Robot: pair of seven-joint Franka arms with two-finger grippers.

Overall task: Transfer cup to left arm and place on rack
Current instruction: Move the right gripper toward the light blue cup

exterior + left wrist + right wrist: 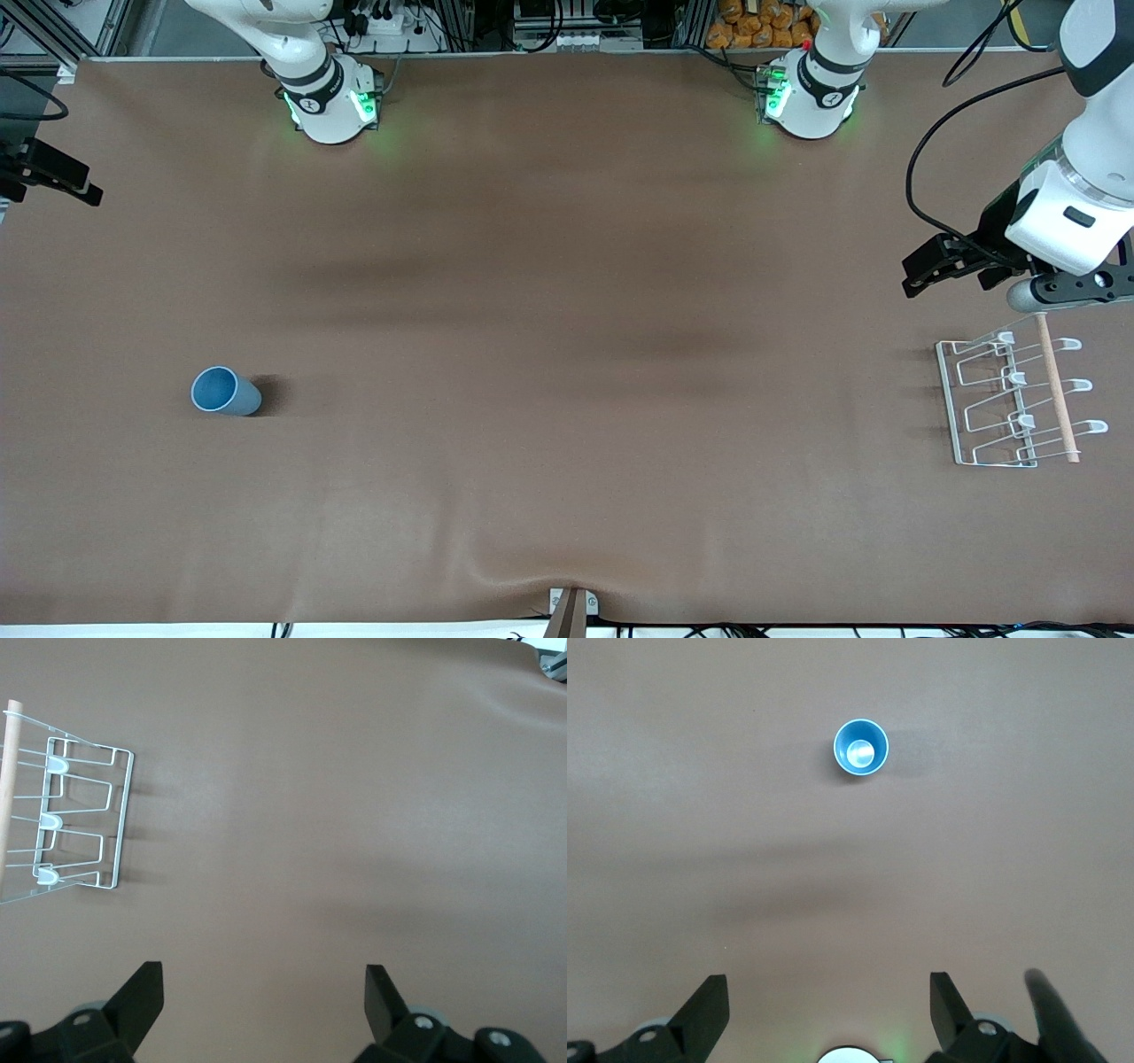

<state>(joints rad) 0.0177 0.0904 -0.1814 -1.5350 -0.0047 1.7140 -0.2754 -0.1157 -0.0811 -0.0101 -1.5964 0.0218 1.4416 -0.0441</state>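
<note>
I see both claws spread wide and empty — left claw (pixel 264 992) above bench (pixel 567 354) beside rack (pixel 1010 403), right claw (pixel 828 1001) over upright cup (pixel 225 391).

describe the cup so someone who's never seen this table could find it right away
On the brown table, look toward the right arm's end, well away from the white wire rack at the left arm's end. The cup stands upright and alone there, mouth open upward. It is a small, plain light-blue tumbler with no handle, the only blue thing on the table.
</note>
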